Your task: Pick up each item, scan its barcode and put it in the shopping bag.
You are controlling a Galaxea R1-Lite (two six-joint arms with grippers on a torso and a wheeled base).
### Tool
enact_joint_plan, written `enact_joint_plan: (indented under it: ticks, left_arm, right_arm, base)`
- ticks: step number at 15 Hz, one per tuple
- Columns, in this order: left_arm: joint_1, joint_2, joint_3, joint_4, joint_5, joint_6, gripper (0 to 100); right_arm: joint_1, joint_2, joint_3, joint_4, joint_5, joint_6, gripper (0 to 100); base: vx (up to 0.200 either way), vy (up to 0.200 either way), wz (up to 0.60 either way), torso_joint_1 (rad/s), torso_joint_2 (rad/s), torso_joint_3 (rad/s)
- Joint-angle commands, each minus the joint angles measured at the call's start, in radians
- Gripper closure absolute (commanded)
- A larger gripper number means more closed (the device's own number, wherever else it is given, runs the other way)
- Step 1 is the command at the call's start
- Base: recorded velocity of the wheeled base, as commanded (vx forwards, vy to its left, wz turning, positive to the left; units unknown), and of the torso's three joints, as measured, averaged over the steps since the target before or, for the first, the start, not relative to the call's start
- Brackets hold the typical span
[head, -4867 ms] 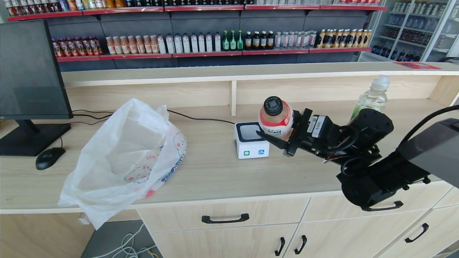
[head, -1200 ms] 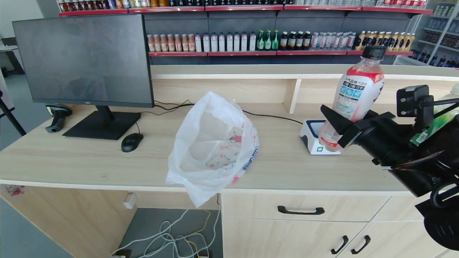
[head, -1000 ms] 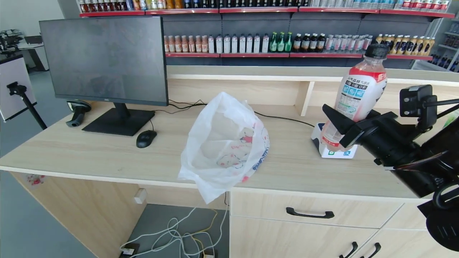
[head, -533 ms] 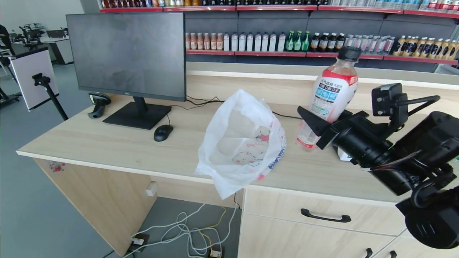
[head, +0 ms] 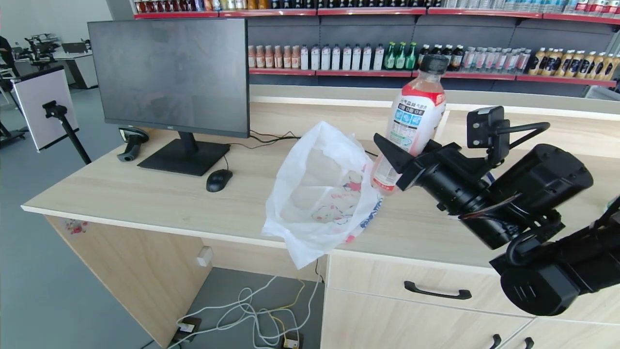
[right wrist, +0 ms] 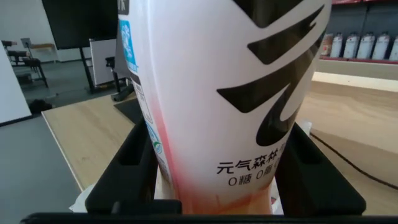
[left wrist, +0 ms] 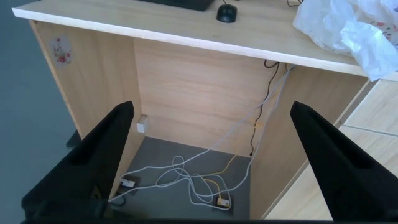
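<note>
A pink drink bottle [head: 411, 121] with a black cap and a white and red label is held nearly upright above the counter. My right gripper [head: 401, 162] is shut on its lower body. The bottle's base hangs at the right edge of the white plastic shopping bag [head: 319, 194], whose mouth stands open on the counter. In the right wrist view the bottle [right wrist: 211, 93] sits between the two black fingers [right wrist: 134, 165]. My left gripper [left wrist: 211, 109] is open with nothing in it, low in front of the counter's open underside. The shopping bag [left wrist: 348, 28] hangs over the counter edge above it.
A monitor [head: 169, 72], a mouse [head: 219, 180] and a handheld scanner [head: 128, 148] stand left of the bag. Loose cables [head: 242, 315] lie on the floor under the counter. Drawers [head: 436, 291] are below on the right. Shelves of bottles [head: 368, 55] line the back.
The head camera has swung left. My right gripper has carried the bottle leftward, away from the small white scanner box, up to the bag's right edge.
</note>
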Motion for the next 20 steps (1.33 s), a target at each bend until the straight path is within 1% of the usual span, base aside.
enact_joint_plan:
  ticks: [1, 4, 10, 15, 20]
  left_arm:
    - [0.000, 0.000, 0.000, 0.000, 0.000, -0.001, 0]
    - [0.002, 0.001, 0.000, 0.000, 0.002, -0.002, 0]
    - [0.002, 0.000, 0.000, 0.000, 0.000, -0.001, 0]
    - [0.002, 0.000, 0.000, 0.000, 0.002, -0.001, 0]
    - [0.002, 0.001, 0.000, 0.000, 0.002, -0.001, 0]
  right_arm:
    - [0.032, 0.092, -0.069, -0.001, 0.000, 0.016, 100]
    - [0.076, 0.161, -0.138, -0.001, 0.001, 0.022, 100]
    - [0.071, 0.277, -0.238, -0.001, 0.001, 0.046, 100]
    - [0.070, 0.346, -0.285, -0.001, 0.001, 0.051, 100]
    - [0.070, 0.345, -0.290, -0.001, 0.001, 0.046, 100]
  base:
    - [0.000, 0.000, 0.00, 0.000, 0.00, 0.000]
    - [0.000, 0.000, 0.00, 0.000, 0.00, 0.000]
    - [0.000, 0.000, 0.00, 0.000, 0.00, 0.000]
    - [0.000, 0.000, 0.00, 0.000, 0.00, 0.000]
    - [0.000, 0.000, 0.00, 0.000, 0.00, 0.000]
